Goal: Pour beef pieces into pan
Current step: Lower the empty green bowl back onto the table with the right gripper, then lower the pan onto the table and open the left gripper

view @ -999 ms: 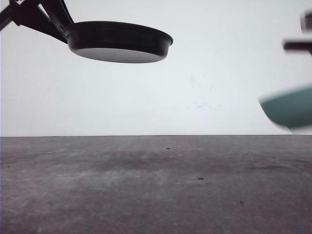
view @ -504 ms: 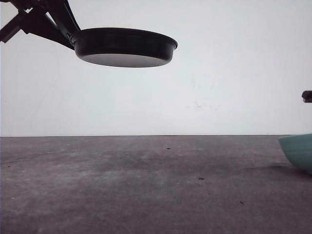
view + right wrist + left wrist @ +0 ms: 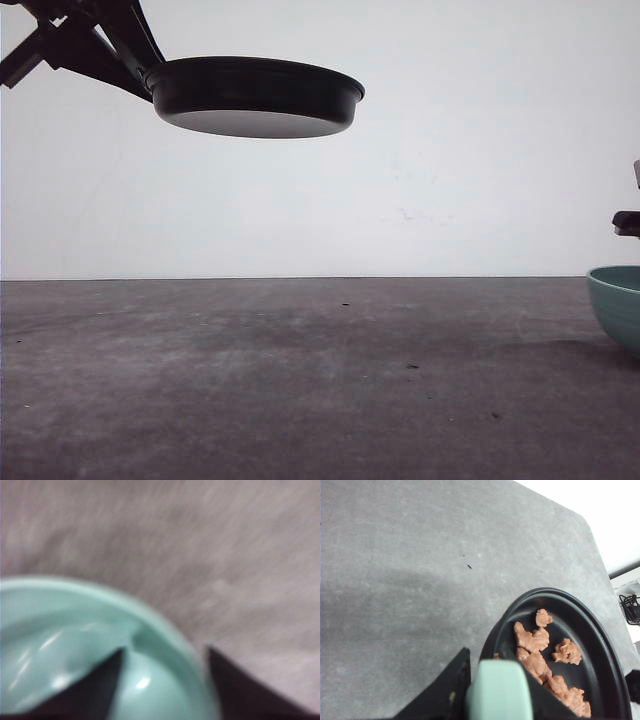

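The dark grey, lightly scuffed counter (image 3: pixel 320 380) runs across the whole near scene, ending at a plain white wall (image 3: pixel 450 150) on the far side. High above its left part hangs the shallow round black pan (image 3: pixel 255 92) with a low rim, held level and well clear of the surface; its pale flat underside faces down. The left pincer (image 3: pixel 95 45), a black linkage, reaches it from the upper left, and in the left wrist view its dark fingers (image 3: pixel 445 690) are pinching the pan's short mint-green handle (image 3: pixel 497 690). At the far right edge of the counter sits a deeper teal bowl (image 3: pixel 618 300), its base out of sight, so contact with the surface cannot be told. The right pincer (image 3: pixel 162 680) straddles the bowl's rim, one dark finger inside and one outside, open around it; that view is blurred. The reddish-brown beef pieces (image 3: pixel 545 665) lie inside the pan in a loose heap toward the handle side, with one small piece just apart from the rest.
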